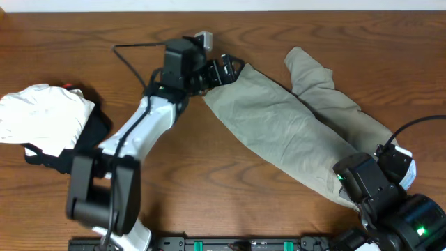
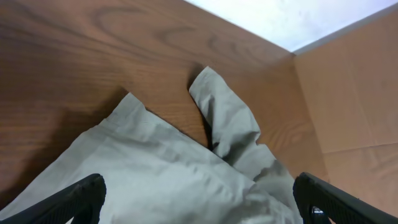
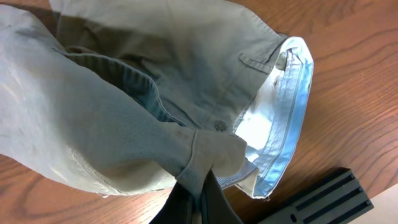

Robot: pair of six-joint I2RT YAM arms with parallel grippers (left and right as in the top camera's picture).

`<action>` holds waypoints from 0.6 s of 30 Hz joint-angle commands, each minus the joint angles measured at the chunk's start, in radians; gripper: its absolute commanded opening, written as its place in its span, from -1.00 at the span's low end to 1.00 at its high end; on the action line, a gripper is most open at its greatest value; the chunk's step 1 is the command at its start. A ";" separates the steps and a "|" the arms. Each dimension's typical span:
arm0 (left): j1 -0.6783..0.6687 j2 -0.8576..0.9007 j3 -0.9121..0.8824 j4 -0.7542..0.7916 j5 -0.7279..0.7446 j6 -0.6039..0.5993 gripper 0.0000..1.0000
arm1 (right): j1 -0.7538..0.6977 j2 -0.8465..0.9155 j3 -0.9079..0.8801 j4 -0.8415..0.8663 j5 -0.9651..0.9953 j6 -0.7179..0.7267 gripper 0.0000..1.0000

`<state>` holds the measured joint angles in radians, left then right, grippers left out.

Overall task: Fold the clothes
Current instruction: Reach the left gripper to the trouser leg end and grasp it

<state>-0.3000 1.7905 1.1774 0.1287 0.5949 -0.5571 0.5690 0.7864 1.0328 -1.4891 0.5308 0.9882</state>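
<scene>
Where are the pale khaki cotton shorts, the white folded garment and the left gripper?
pale khaki cotton shorts (image 1: 279, 132), overhead view, middle of the wide leg.
white folded garment (image 1: 42, 115), overhead view, centre of its top.
left gripper (image 2: 199, 190), left wrist view, midway between its open fingertips.

1. Overhead, the right arm (image 1: 394, 209) covers the waistband end of the shorts (image 1: 279, 129) near the tabletop's front right corner.
2. The white garment (image 1: 42, 115) at the tabletop's left edge is cut by the picture's edge and hides most of the black garment (image 1: 97, 127).
3. A red speck (image 1: 70, 86) behind it is too small to identify.
4. Left wrist view: only the tips of the left gripper (image 2: 200, 205) show, at the bottom corners.
5. Right wrist view: the right gripper (image 3: 200, 190) and a black ribbed object (image 3: 323, 199) are cut off at the bottom edge.
</scene>
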 commanded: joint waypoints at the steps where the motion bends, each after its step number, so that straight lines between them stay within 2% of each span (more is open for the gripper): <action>1: -0.021 0.093 0.090 -0.033 0.027 0.006 0.96 | 0.008 -0.002 0.001 0.025 0.013 -0.003 -0.97; 3: -0.028 0.157 0.172 -0.106 0.031 0.024 0.96 | 0.008 -0.001 0.000 0.048 0.000 -0.023 -0.97; 11: -0.071 0.431 0.576 -0.464 -0.018 0.230 0.96 | 0.008 0.030 0.000 0.081 -0.014 -0.048 -0.97; 14: -0.084 0.505 0.666 -0.517 -0.055 0.275 0.96 | 0.008 0.050 0.000 0.082 -0.025 -0.063 -0.97; 18: -0.093 0.560 0.684 -0.517 -0.114 0.302 0.96 | 0.008 0.082 0.000 0.082 -0.039 -0.070 -0.98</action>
<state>-0.3889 2.3157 1.8393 -0.3786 0.5457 -0.3225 0.5690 0.8513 1.0328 -1.4105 0.4889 0.9363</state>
